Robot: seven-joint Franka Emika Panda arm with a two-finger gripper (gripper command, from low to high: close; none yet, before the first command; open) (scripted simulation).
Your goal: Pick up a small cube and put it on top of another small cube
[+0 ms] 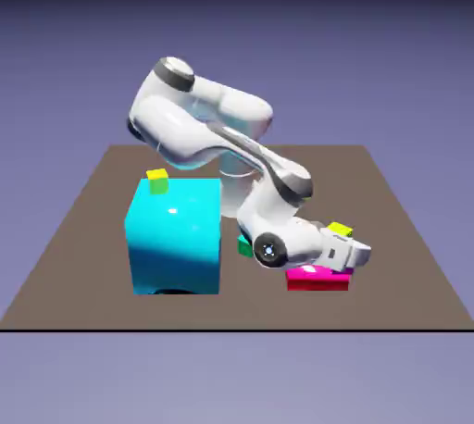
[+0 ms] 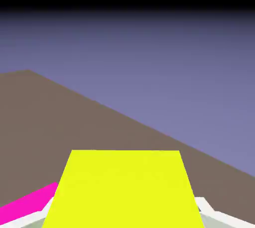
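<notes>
In the exterior view the arm folds low over the tabletop [image 1: 83, 228], its gripper [image 1: 363, 254] level above the magenta slab [image 1: 319, 278] near the front edge, a small cube [image 1: 340, 229] just behind it (whether held is unclear here). In the hand view the small cube [image 2: 122, 188] fills the bottom, fingers clamped on it, magenta slab [image 2: 27, 204] at lower left.

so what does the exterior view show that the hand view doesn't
Only the exterior view shows the white arm, the big cyan block with a small yellow cube on top, and a green cube. Only the hand view shows the yellow cube large between the pincer's tips. Both show that cube, the magenta slab and the brown table.
</notes>
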